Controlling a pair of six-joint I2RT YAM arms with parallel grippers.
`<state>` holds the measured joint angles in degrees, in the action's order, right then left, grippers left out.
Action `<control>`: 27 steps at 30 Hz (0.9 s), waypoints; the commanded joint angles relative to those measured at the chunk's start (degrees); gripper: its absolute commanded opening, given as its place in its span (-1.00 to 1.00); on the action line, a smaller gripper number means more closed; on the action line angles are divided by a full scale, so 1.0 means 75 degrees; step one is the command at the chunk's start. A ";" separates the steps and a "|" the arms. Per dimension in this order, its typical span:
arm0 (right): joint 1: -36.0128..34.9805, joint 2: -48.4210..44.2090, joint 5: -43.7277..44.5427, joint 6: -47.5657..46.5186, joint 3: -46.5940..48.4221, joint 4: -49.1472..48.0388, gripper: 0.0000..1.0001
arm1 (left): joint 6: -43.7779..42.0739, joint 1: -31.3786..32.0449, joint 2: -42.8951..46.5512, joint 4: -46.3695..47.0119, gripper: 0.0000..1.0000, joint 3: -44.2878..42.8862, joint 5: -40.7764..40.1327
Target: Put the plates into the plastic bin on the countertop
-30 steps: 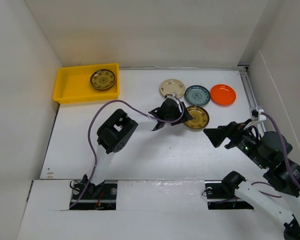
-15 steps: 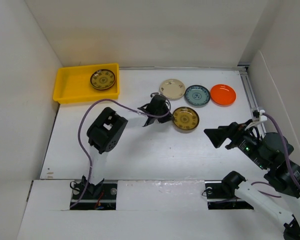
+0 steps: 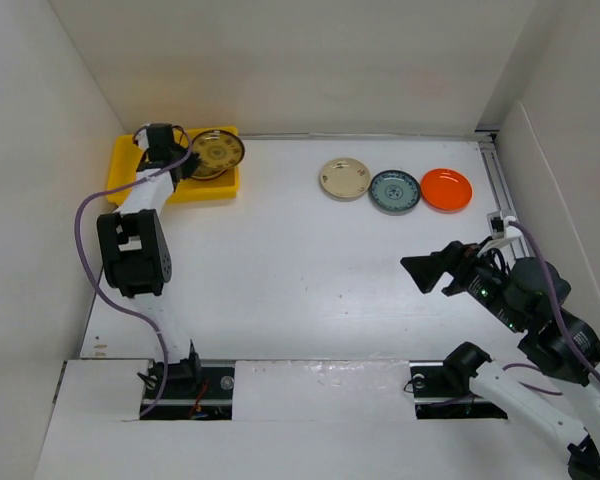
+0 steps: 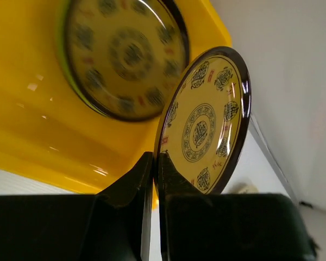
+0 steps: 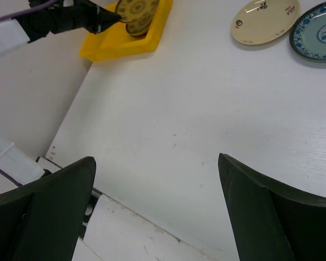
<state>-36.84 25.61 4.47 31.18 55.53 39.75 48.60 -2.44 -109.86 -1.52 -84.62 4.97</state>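
While the left end effector [image 4: 155, 157] grips a gold plate [image 4: 206, 128] above the bin [image 4: 32, 136], a matching plate [image 4: 119, 54] already inside, three plates [image 3: 394, 190] wait at 1 o'clock; right end effector [image 5: 156, 159] open.

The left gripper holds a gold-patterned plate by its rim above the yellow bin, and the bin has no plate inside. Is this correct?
No. The left wrist view shows a second gold-patterned plate lying inside the yellow bin. The left gripper does hold the first plate by its rim above it.
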 commanded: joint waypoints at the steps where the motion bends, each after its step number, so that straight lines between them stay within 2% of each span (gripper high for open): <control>1: -0.0010 0.0207 -0.0069 -0.0173 0.0014 -0.0425 1.00 | -0.0245 -0.0400 -0.0444 -0.0675 -1.00 -0.0807 0.0181; 7: -0.0010 0.0207 0.0013 -0.0243 0.0014 -0.0425 1.00 | -0.0644 -0.0975 -0.1522 -0.1484 -0.98 -0.2169 0.0064; 8: -0.0010 0.0207 0.0013 -0.0243 0.0014 -0.0425 1.00 | -0.0644 -0.1045 -0.1616 -0.1566 -0.85 -0.2379 0.0064; 9: -0.0010 0.0126 0.0095 -0.0243 0.0014 -0.0425 1.00 | -0.0644 -0.1116 -0.1710 -0.1567 -0.60 -0.2381 0.0064; 10: -0.0010 0.0055 0.0095 -0.0243 0.0014 -0.0425 1.00 | -0.0644 -0.1221 -0.1711 -0.1567 -0.01 -0.2382 0.0145; 11: -0.0010 0.0055 0.0095 -0.0243 0.0014 -0.0425 1.00 | -0.0644 -0.1222 -0.1711 -0.1567 0.28 -0.2382 0.0146; 12: -0.0010 0.0055 0.0095 -0.0243 0.0014 -0.0425 1.00 | -0.0644 -0.1222 -0.1572 -0.1567 0.48 -0.2382 0.0053; 16: -0.0010 0.0055 0.0095 -0.0243 -0.0160 -0.0495 1.00 | -0.0889 -0.0884 -0.0344 -0.0691 0.99 -0.1504 0.0157; 22: -0.0010 0.0289 0.0177 -0.0092 -0.0395 -0.0997 1.00 | -0.1370 0.1025 0.0000 -0.0876 0.99 -0.1422 0.0333; 23: -0.0010 0.0370 0.0177 -0.0091 -0.0396 -0.1068 1.00 | -0.1370 0.1306 0.0000 -0.0481 0.99 -0.1258 0.0426; 24: -0.0010 0.0464 0.0073 -0.0091 -0.0396 -0.1150 1.00 | -0.1370 0.1797 -0.0093 -0.0245 0.99 -0.1083 0.0694; 27: -0.0010 0.0652 -0.0115 -0.0091 -0.0396 -0.1245 1.00 | -0.1300 0.2397 -0.0900 0.0202 0.99 -0.1045 0.1222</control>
<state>-36.84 29.30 4.54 30.28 52.45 35.53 40.03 12.27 -112.44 -3.01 -94.19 9.13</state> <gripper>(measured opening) 0.999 0.993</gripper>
